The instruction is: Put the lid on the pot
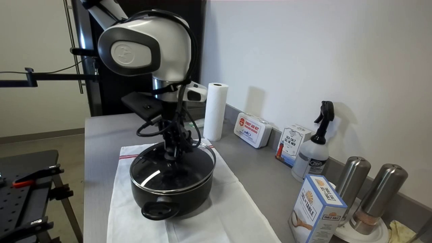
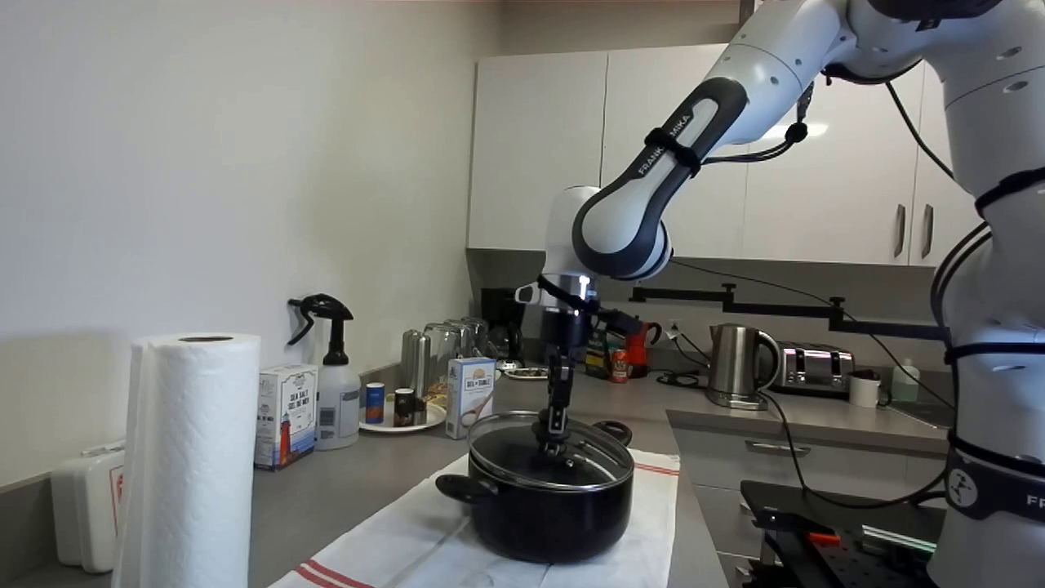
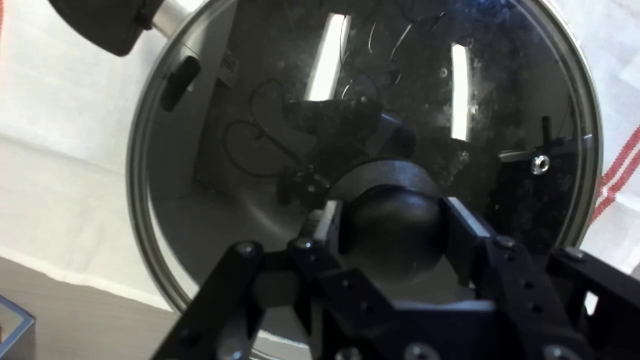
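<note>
Above the pot [image 2: 555,518], we see the gripper [image 3: 392,207] narrowed onto the black knob [image 3: 395,237], a pad [image 3: 327,220] against either side, holding the lid [image 1: 189,173]. That lid lies across the pot's mouth; we cannot tell whether its rim sits flush all round.
</note>
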